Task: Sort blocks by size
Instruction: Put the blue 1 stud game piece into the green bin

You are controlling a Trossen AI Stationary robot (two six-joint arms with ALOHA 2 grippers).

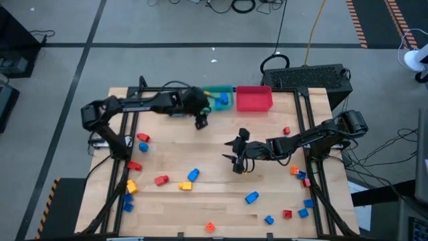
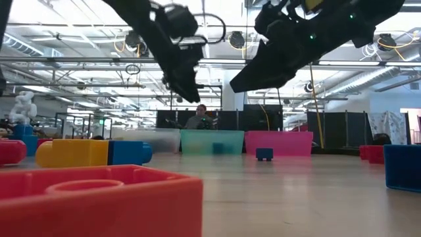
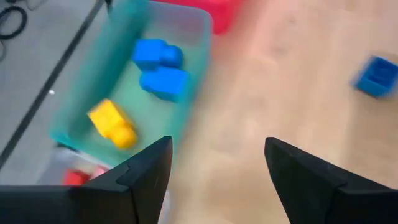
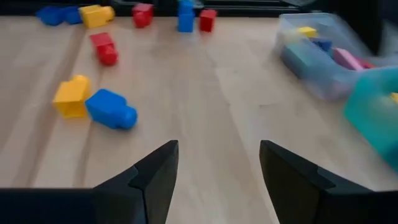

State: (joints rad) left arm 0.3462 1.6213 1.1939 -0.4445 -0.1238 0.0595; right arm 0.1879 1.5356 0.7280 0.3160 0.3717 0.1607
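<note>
my left gripper [image 1: 201,121] hangs open and empty beside the teal bin [image 1: 215,89] at the bench's far edge; my right gripper [image 1: 237,163], open mid-bench, needs another block [image 1: 193,175].

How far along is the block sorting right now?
Done: two blue blocks and a yellow one lie in the teal bin. In hand: nothing; the left tool hangs open beside that bin, the right tool open over the table's middle. Left: many loose blocks, like the blue and yellow pair.
</note>
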